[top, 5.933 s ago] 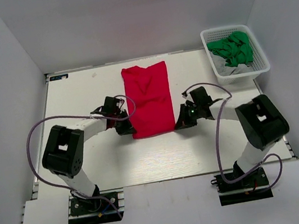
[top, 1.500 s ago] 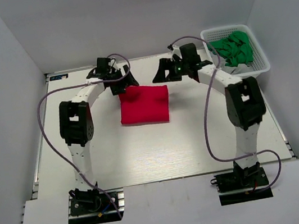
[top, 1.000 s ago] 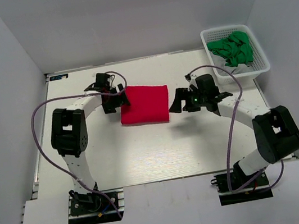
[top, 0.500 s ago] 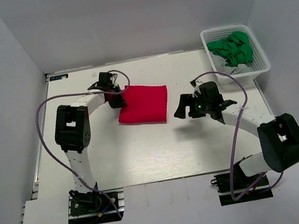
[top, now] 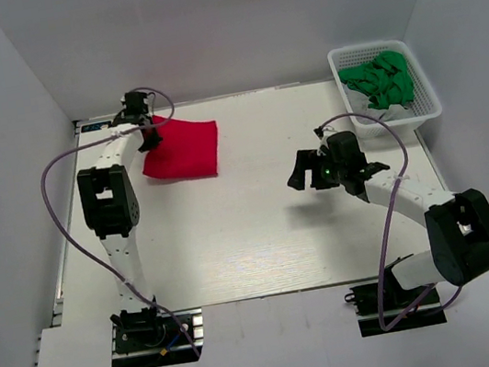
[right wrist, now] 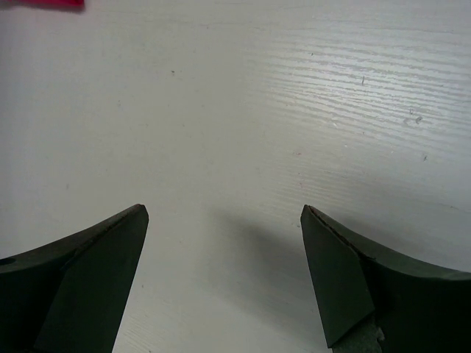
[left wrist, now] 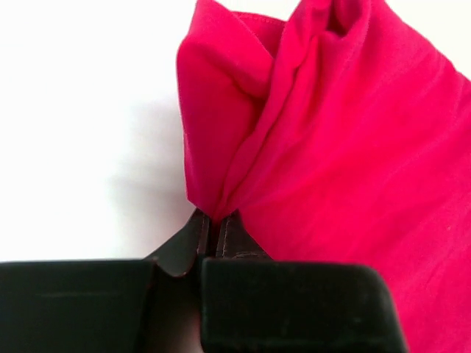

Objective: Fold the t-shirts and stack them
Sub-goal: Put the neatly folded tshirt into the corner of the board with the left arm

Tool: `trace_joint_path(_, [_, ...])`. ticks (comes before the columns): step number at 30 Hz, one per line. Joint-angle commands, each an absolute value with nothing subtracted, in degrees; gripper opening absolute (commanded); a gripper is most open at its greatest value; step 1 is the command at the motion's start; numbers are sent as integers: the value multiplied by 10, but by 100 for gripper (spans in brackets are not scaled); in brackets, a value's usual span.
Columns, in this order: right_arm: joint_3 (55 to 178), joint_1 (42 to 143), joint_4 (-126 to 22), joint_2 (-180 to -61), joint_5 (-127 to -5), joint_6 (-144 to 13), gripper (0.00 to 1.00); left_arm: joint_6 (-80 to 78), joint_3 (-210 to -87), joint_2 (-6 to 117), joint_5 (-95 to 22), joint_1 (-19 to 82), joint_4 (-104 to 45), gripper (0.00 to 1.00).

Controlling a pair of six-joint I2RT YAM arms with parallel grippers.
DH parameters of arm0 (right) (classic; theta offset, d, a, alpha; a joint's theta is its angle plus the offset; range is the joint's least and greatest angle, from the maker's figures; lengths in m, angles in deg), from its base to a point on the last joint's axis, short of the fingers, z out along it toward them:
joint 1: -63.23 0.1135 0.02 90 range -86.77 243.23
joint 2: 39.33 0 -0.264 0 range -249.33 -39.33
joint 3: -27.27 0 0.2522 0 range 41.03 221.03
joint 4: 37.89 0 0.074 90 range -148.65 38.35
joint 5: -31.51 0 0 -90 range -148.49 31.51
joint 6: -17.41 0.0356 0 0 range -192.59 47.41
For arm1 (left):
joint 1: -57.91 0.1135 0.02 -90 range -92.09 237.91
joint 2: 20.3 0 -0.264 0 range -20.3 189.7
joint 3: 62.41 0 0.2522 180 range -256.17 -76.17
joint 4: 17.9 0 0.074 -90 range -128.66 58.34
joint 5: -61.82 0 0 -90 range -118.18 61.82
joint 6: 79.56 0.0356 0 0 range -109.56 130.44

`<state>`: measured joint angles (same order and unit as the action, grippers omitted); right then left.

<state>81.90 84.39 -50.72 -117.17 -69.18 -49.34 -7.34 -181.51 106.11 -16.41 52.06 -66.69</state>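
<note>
A folded bright red t-shirt point(top: 184, 151) lies at the back left of the white table point(top: 234, 232). My left gripper point(top: 149, 135) is shut on its left edge; in the left wrist view the red t-shirt point(left wrist: 331, 140) bunches up into the pinched fingertips of the left gripper point(left wrist: 218, 218). My right gripper point(top: 297, 176) hovers open over bare table to the right of centre, far from the shirt. Nothing sits between the right gripper point(right wrist: 224, 213) fingers; a sliver of red t-shirt point(right wrist: 40, 4) shows at that view's top left corner.
A white lattice basket point(top: 427, 103) at the back right holds crumpled green cloth point(top: 380, 80). White walls close in the table on three sides. Both arm bases stand at the near edge.
My left gripper has shut on the folded shirt's left edge and dragged it toward the back left corner. The right arm has pulled back toward the table's right centre, now open.
</note>
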Motion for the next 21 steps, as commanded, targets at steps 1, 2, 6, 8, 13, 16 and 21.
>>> trace_joint_path(1, [852, 841, -507, -1174, -678, -513, 90, -30, -1891, 1084, -107, 559, -701, 0])
trace_joint_path(2, [867, 842, -509, -1177, -678, -516, 90, -24, -1902, 1092, -101, 574, -701, 0])
trace_joint_path(6, [889, 842, -510, -1202, -677, -525, 90, 11, -1945, 1121, -116, 612, -701, 0])
trace_joint_path(8, [898, 842, -512, -1210, -676, -527, 90, 20, -1952, 1127, -127, 626, -689, 0])
trace_joint_path(13, [921, 842, -516, -1247, -677, -530, 90, 69, -1988, 1140, -152, 662, -669, 0])
trace_joint_path(16, [929, 841, -536, -1266, -688, -529, 90, 95, -2007, 1155, -163, 678, -669, 0])
trace_joint_path(21, [932, 842, -542, -1276, -695, -524, 90, 150, -2033, 1184, -202, 701, -652, 0])
